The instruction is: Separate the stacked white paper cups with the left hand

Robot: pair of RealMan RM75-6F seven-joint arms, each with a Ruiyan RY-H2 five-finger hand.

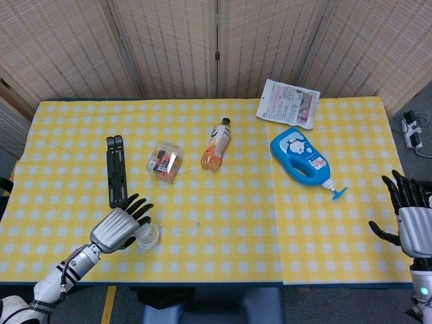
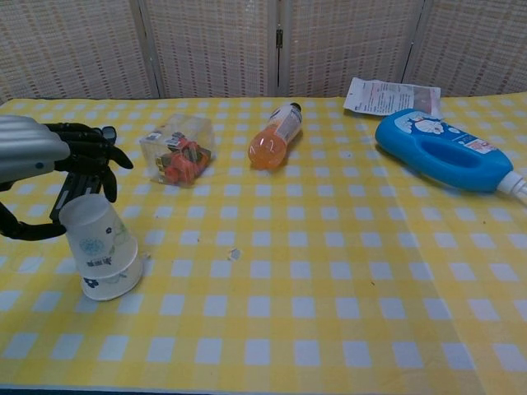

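A table with a yellow checked cloth [image 1: 223, 229] stands before woven screens, with the stacked white paper cups [image 2: 100, 249] upside down near its front left corner. The left hand [image 2: 45, 152] grips the upper cup, which sits tilted and partly raised off the lower one; judged from this, separation is started but not complete. The right hand [image 1: 409, 214] is spread, holding nothing, beyond the right edge.
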